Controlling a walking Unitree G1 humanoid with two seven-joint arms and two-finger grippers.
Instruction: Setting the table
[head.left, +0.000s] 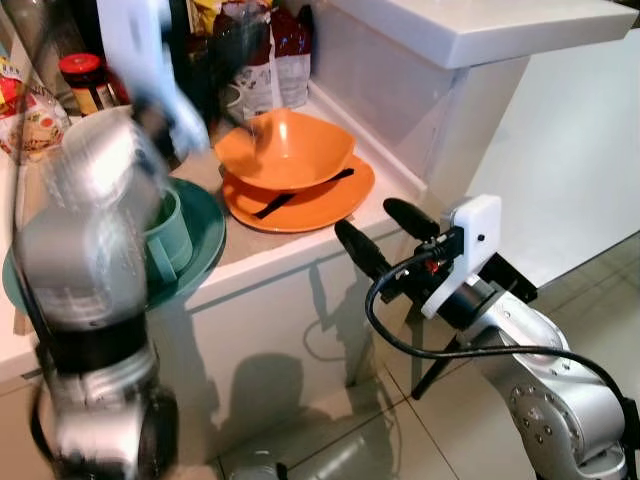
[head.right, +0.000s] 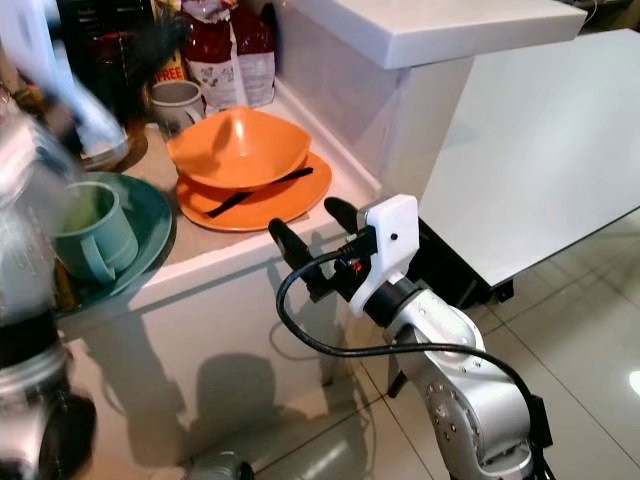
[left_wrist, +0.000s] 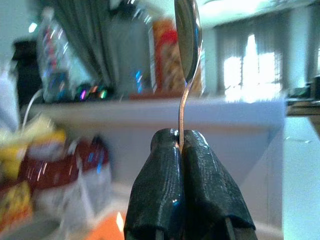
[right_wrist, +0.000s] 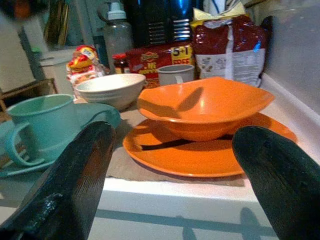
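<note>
My left gripper (left_wrist: 180, 140) is shut on the handle of a metal spoon (left_wrist: 187, 40), whose bowl points away from the fingers. The left arm (head.left: 95, 260) is raised and blurred over the counter's left part. An orange bowl (head.left: 285, 148) sits on an orange plate (head.left: 335, 200), with a black utensil (head.left: 290, 200) lying between them. Beside them a teal mug (head.right: 95, 235) stands on a teal plate (head.right: 150, 215). My right gripper (head.left: 372, 225) is open just off the counter's front edge, level with the orange plate and pointing at it.
A white bowl (right_wrist: 110, 87), a grey mug (head.right: 178, 103), red packets (right_wrist: 227, 42), jars and a bottle crowd the back of the counter (head.left: 290, 250). A raised white ledge (head.right: 400, 35) borders its right side. A white table (head.right: 540, 150) lies to the right over tiled floor.
</note>
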